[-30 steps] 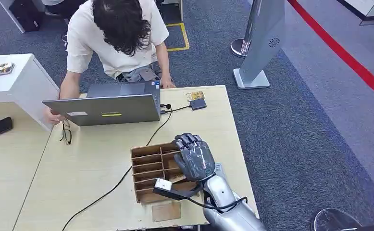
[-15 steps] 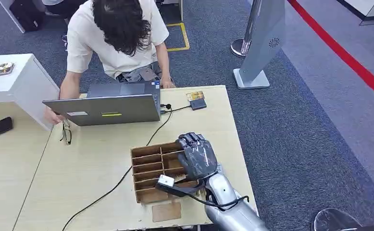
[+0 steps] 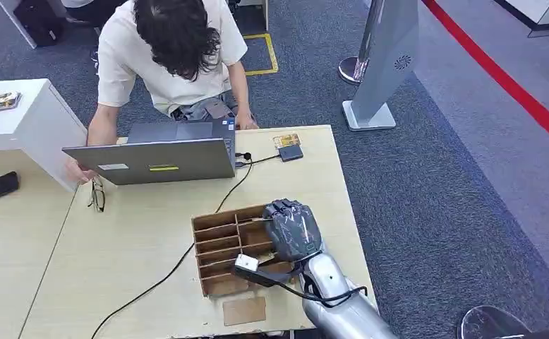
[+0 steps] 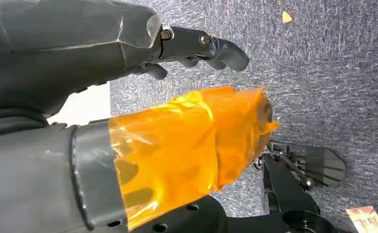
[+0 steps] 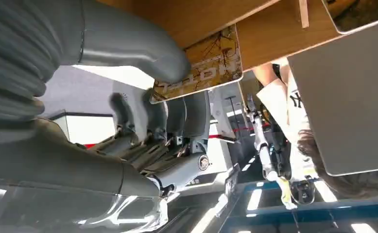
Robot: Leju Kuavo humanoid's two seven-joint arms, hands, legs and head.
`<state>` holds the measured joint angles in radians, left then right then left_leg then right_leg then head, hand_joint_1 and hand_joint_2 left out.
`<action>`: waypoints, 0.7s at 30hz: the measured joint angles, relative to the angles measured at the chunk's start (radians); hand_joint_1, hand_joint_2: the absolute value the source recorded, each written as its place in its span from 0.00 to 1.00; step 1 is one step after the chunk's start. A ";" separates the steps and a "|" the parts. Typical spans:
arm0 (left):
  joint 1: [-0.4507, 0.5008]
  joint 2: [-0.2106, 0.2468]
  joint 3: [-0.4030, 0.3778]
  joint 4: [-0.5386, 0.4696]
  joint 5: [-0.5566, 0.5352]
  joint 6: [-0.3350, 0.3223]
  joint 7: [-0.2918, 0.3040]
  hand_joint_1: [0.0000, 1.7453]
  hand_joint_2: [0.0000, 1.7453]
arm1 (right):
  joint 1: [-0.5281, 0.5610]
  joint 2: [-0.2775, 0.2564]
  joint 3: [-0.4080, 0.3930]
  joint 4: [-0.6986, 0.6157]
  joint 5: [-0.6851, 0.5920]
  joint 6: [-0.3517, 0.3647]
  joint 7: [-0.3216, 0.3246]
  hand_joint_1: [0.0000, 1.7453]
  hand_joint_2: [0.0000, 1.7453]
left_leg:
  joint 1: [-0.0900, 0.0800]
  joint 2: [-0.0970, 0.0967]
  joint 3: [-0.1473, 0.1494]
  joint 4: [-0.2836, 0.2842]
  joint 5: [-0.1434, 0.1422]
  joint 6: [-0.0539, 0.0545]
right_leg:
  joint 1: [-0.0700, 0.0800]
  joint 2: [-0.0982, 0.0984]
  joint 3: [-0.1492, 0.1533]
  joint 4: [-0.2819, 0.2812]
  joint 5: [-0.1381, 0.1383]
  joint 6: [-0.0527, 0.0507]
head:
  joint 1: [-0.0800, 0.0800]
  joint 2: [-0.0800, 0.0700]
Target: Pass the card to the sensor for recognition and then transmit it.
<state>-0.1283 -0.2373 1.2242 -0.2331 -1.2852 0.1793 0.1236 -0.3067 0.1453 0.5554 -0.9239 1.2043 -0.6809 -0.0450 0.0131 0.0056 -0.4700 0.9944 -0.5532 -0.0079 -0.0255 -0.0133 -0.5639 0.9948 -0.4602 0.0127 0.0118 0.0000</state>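
Bench of pale wood carries everything here, with a seated person in a cream shirt at its far side behind an open grey laptop. On the near right part of the bench stands a brown cardboard divider box with slots, and the dark right hand is bent down over the box's right end. In the right wrist view its thick grey thumb presses on a tan patterned card with the darker fingers curled behind it, so the hand appears to pinch the card at the box's wooden edge. The small dark card sensor lies well apart, at the far right beside the laptop, wired by a black cable. To do this step well, I judge the hand should lift the card straight out of its slot before swinging toward the sensor, keeping the pinch firm. The left hand hangs over blue-grey carpet, fingers spread, holding nothing. Printing on the card reads roughly "T40N", inverted; the shirt bears an "NY" logo.
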 joint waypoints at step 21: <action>0.001 0.000 0.000 0.000 0.015 0.000 -0.011 0.00 0.00 | 0.006 -0.012 -0.080 -0.076 -0.373 0.201 -0.197 1.00 1.00 | 0.000 0.000 0.000 0.000 0.000 0.000 | 0.000 0.000 0.000 0.000 0.000 0.000 | 0.000 0.000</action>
<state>-0.1274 -0.2369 1.2246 -0.2331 -1.2700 0.1789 0.1125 -0.3010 0.1335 0.4754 -0.9999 0.8311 -0.4798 -0.2419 0.0129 0.0058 -0.4697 0.9944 -0.5532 -0.0079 -0.0255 -0.0131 -0.5639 0.9947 -0.4602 0.0127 0.0118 0.0000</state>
